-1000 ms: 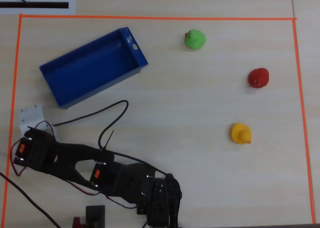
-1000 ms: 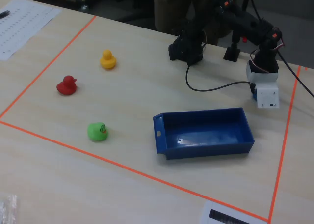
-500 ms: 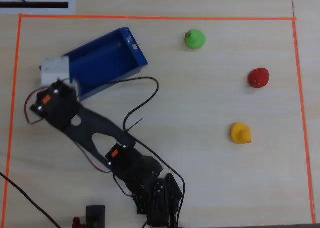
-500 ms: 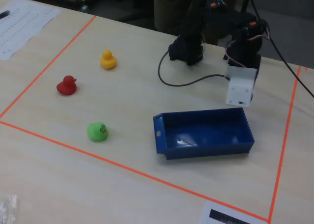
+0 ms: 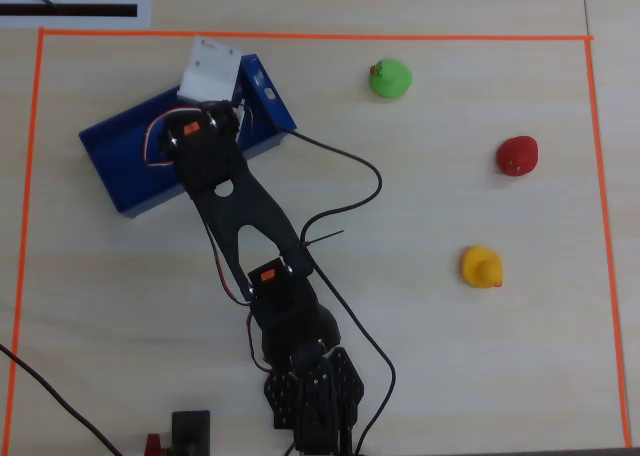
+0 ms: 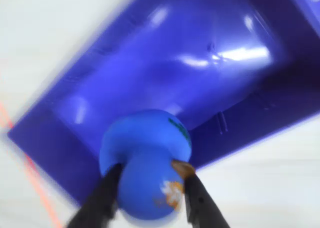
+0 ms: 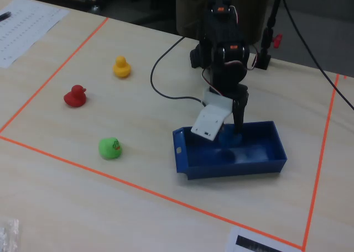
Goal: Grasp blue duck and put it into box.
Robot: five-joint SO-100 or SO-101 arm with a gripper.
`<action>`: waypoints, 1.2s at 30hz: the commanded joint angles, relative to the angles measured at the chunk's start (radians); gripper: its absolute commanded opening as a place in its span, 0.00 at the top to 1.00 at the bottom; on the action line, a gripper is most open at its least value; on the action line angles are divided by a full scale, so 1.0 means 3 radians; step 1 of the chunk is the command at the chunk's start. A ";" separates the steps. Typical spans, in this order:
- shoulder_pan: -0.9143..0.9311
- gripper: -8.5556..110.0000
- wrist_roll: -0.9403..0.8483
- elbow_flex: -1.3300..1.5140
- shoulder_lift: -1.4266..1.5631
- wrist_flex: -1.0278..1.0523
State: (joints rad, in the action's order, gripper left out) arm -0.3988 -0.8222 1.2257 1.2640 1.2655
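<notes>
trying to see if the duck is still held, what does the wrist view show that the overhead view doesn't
Only the wrist view shows the blue duck, pinched between the two dark fingers above the box, not yet let go. Only the overhead view shows the green duck, red duck and yellow duck lying apart on the table, with the arm covering the blue one. Both show the blue box.

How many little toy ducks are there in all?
4. A green rubber duck, a red one and a yellow one sit apart on the table. The blue duck is held in the gripper above the dark-blue plastic box.
</notes>
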 commanded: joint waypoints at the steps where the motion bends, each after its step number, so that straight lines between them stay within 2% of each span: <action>1: -0.0061 0.67 0.0102 0.0583 0.0184 -0.0440; 3: -0.0041 0.65 0.0102 0.0588 0.0256 -0.0414; 4: -0.0015 0.67 0.0097 0.0542 0.0343 -0.0348; 8: 0.0128 0.93 0.0072 0.0169 0.0931 0.0107; 15: 0.0261 0.93 -0.0194 -0.0031 0.2413 0.0685; 18: 0.0465 0.93 -0.0486 0.0762 0.3206 0.0445; 22: 0.0741 0.93 -0.0808 0.2567 0.4111 -0.0215; 26: 0.0757 0.93 -0.0813 0.4280 0.4847 -0.0854; 30: 0.0711 0.93 -0.0741 0.5441 0.5272 -0.1381; 32: 0.0701 0.93 -0.0736 0.5875 0.5594 -0.1447; 36: 0.0808 0.93 -0.0777 0.6279 0.6233 -0.1048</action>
State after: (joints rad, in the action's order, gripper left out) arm -0.1825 -1.0523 2.9544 2.9836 0.8744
